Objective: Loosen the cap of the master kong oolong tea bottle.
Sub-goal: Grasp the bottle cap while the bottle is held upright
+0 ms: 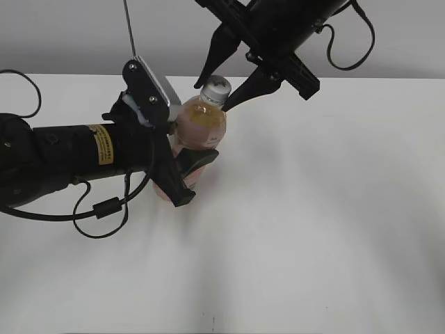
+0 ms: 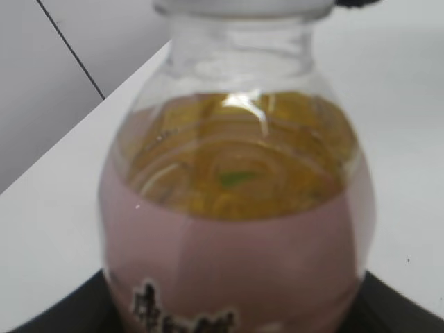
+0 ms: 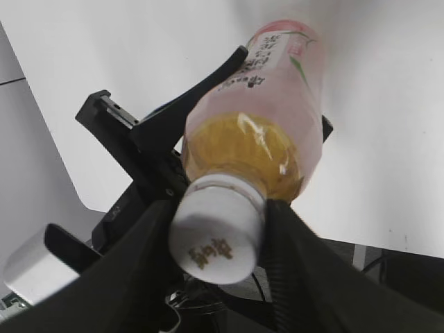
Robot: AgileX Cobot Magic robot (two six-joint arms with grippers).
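Worktop (image 1: 334,209), white and flat, carries the upright clear plastic tea bottle with pink label (image 1: 198,132). Left tool (image 1: 186,174) pinches its labelled body. Right tool (image 1: 221,89) straddles the small round white screw cap (image 1: 215,87), fingers seemingly touching its sides.

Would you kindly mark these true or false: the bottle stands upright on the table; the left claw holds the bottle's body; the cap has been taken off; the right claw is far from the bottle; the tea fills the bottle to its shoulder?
1. The bottle stands upright on the table. True.
2. The left claw holds the bottle's body. True.
3. The cap is off. False: it sits on the neck.
4. The right claw is far from the bottle. False: its fingers flank the cap.
5. Tea reaches the shoulder. True; the neck is clear.
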